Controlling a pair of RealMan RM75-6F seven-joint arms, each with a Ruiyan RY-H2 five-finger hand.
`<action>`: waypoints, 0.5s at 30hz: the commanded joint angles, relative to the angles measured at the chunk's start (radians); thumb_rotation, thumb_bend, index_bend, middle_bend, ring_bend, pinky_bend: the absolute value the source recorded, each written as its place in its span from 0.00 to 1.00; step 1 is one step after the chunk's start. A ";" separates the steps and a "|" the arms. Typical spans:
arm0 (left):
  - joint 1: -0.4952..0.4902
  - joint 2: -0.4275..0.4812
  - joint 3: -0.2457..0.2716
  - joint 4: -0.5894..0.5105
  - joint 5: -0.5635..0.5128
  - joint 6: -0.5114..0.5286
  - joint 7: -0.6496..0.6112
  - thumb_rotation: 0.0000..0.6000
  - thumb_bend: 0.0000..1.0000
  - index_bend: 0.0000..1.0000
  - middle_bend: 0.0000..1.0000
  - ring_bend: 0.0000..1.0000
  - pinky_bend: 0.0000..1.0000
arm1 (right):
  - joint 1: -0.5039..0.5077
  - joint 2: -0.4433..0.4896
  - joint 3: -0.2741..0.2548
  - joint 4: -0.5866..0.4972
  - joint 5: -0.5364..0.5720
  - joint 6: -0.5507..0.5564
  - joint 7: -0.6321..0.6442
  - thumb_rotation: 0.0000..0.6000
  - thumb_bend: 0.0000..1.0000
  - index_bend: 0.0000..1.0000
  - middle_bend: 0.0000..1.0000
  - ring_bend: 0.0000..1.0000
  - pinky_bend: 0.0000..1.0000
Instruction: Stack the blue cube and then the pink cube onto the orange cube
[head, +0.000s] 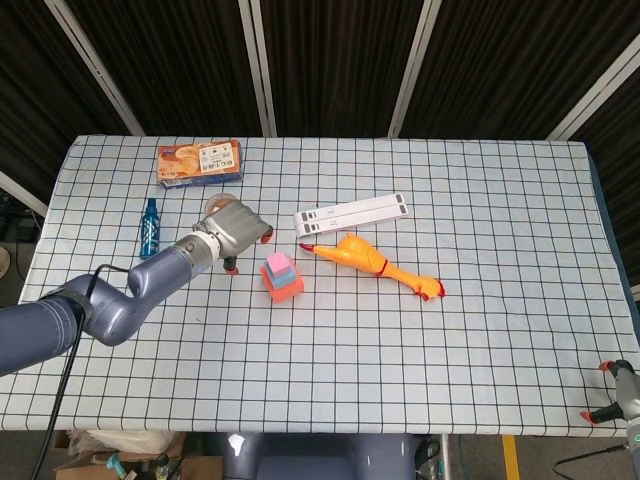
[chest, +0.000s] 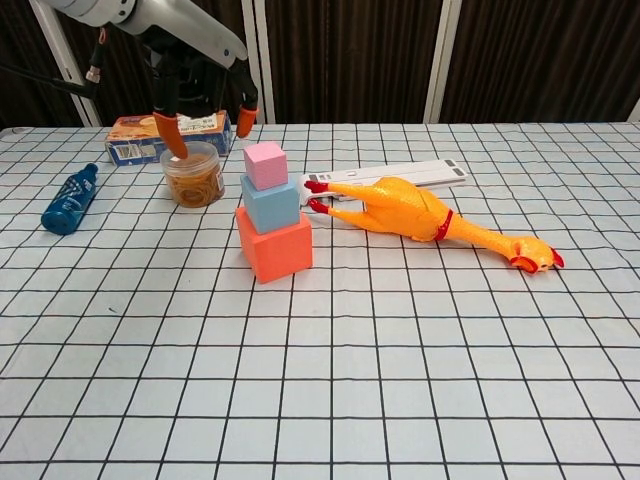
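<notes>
Clear round tub (chest: 194, 176) left of stack, upright, lid on, tan coiled contents, kind unclear. Stack near table (chest: 420, 380) centre: orange cube (chest: 274, 245) at bottom, blue cube (chest: 270, 203) on it, pink cube (chest: 265, 165) on top; 3 tiers, long axis vertical, upright, each tier slightly twisted. Left hand (chest: 196, 88) above tub, just left of pink cube, clear of it; orange-tipped fingers (chest: 245, 122) spread, pointing down, holding nothing. Right hand (head: 618, 392) at lower right edge, fingers' state unclear.
</notes>
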 joint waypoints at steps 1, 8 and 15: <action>0.060 0.098 -0.034 -0.119 0.048 0.100 -0.037 1.00 0.20 0.30 0.74 0.75 0.89 | -0.006 0.008 0.004 -0.018 -0.028 0.008 0.014 1.00 0.12 0.21 0.09 0.24 0.27; 0.349 0.275 -0.012 -0.334 0.246 0.388 -0.108 1.00 0.18 0.29 0.65 0.66 0.79 | -0.053 0.036 0.020 -0.076 -0.199 0.082 0.089 1.00 0.12 0.21 0.09 0.24 0.27; 0.569 0.329 0.023 -0.424 0.326 0.575 -0.058 1.00 0.17 0.29 0.52 0.51 0.66 | -0.079 0.023 0.020 -0.102 -0.346 0.137 0.109 1.00 0.12 0.21 0.09 0.24 0.27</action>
